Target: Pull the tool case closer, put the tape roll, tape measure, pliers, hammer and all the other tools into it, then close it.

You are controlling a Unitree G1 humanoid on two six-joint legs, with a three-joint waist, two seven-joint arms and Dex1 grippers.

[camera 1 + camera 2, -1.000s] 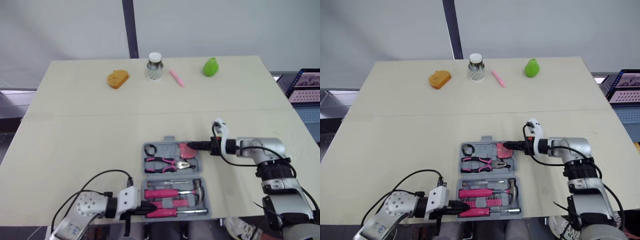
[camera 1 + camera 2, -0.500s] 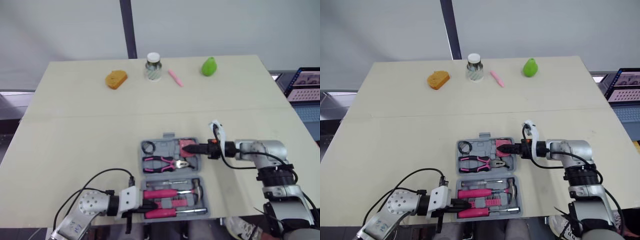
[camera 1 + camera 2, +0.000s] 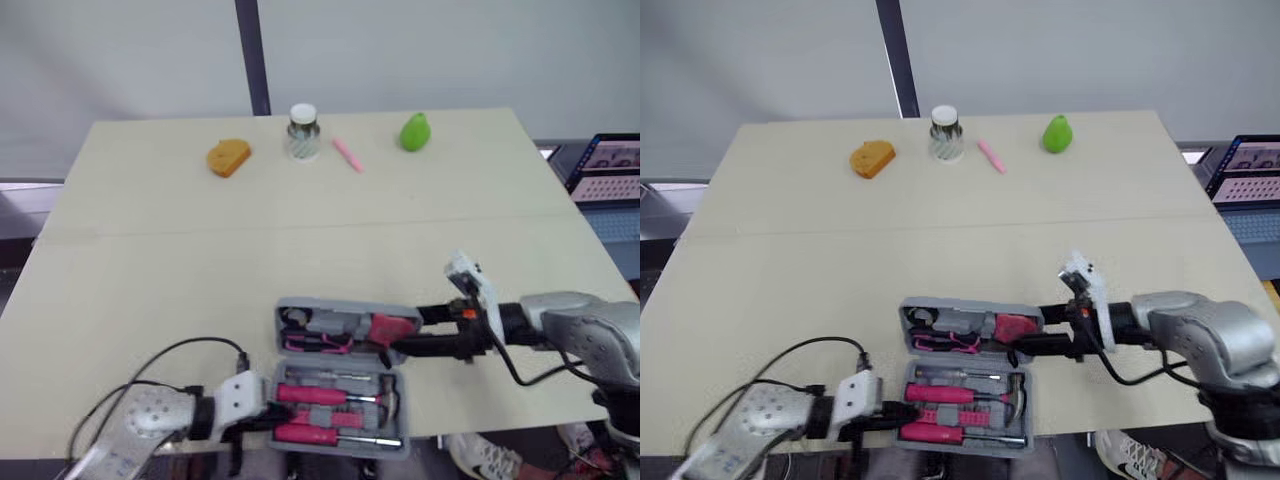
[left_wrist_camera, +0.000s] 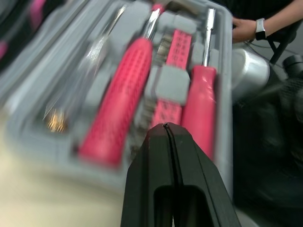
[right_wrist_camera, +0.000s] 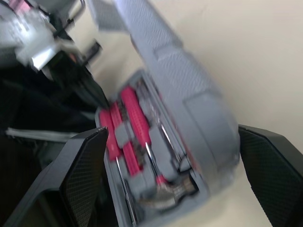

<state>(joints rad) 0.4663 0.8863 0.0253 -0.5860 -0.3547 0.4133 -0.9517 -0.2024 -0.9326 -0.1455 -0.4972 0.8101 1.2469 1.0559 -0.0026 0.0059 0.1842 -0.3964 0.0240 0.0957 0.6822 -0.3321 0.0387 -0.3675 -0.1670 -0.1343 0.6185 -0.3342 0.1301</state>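
Observation:
The grey tool case sits at the table's front edge, its base (image 3: 340, 432) overhanging slightly. Pink-handled hammer (image 3: 335, 395) and screwdrivers (image 4: 118, 99) lie in the base. The lid (image 3: 335, 308) is tilted up about halfway, holding the pink tape measure (image 3: 392, 328), pliers (image 3: 318, 343) and black tape roll (image 3: 292, 317). My right gripper (image 3: 402, 338) is open, its fingers (image 5: 85, 179) astride the lid's right edge (image 5: 189, 104). My left gripper (image 3: 262, 414) is shut, tips against the base's left side.
Along the table's far edge lie a slice of bread, a glass jar (image 3: 301, 132), a pink marker (image 3: 346, 154) and a green pear (image 3: 414, 131). A laptop (image 3: 610, 160) stands off the right side. A person's hand with a watch (image 4: 244, 28) shows beyond the case.
The lid has risen from lying flat to tilted up over the base, with my right gripper at its right edge. The left gripper stays at the base's left side.

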